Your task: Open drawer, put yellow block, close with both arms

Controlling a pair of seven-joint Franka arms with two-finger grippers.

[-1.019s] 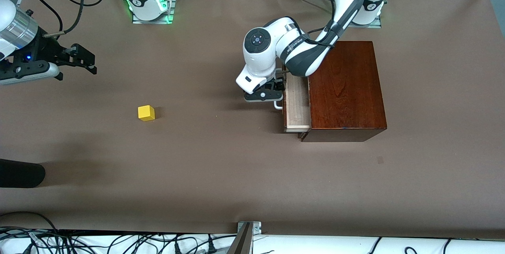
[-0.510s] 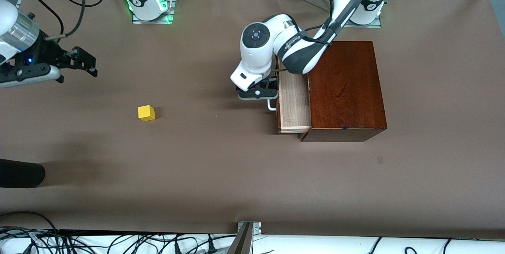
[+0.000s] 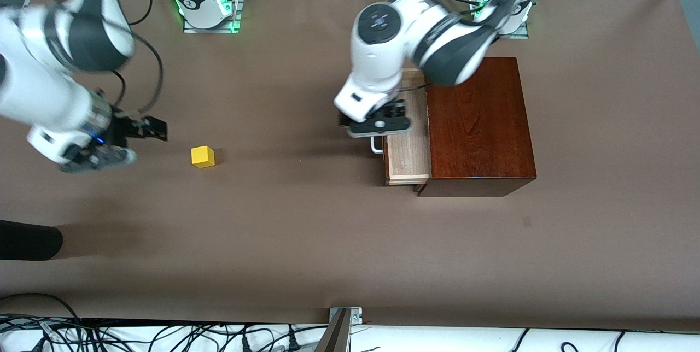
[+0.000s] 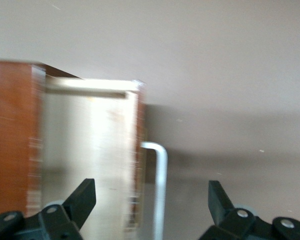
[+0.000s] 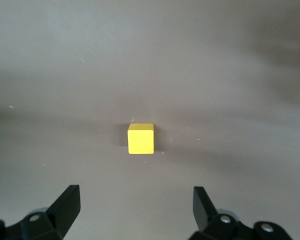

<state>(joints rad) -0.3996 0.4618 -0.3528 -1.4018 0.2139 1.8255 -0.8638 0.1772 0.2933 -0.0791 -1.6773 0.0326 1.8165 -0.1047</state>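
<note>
The reddish-brown wooden box (image 3: 481, 122) stands toward the left arm's end of the table. Its drawer (image 3: 407, 152) is pulled out, and the pale inside shows empty. The white bar handle (image 3: 376, 147) is free. My left gripper (image 3: 380, 124) hangs open over the handle and the drawer's front. In the left wrist view, the left gripper (image 4: 150, 200) spans the handle (image 4: 160, 190) and the drawer's edge (image 4: 90, 150) without touching. The yellow block (image 3: 203, 156) lies on the mat toward the right arm's end. My right gripper (image 3: 149, 129) is open and empty beside the block (image 5: 141, 138).
A brown mat (image 3: 306, 232) covers the table. A black rounded object (image 3: 27, 240) lies at the edge of the right arm's end, nearer to the front camera. A metal bracket (image 3: 340, 324) sits at the table's near edge.
The drawer slid farther out, then my left gripper rose over the handle. My right arm swung from the table's end toward the yellow block.
</note>
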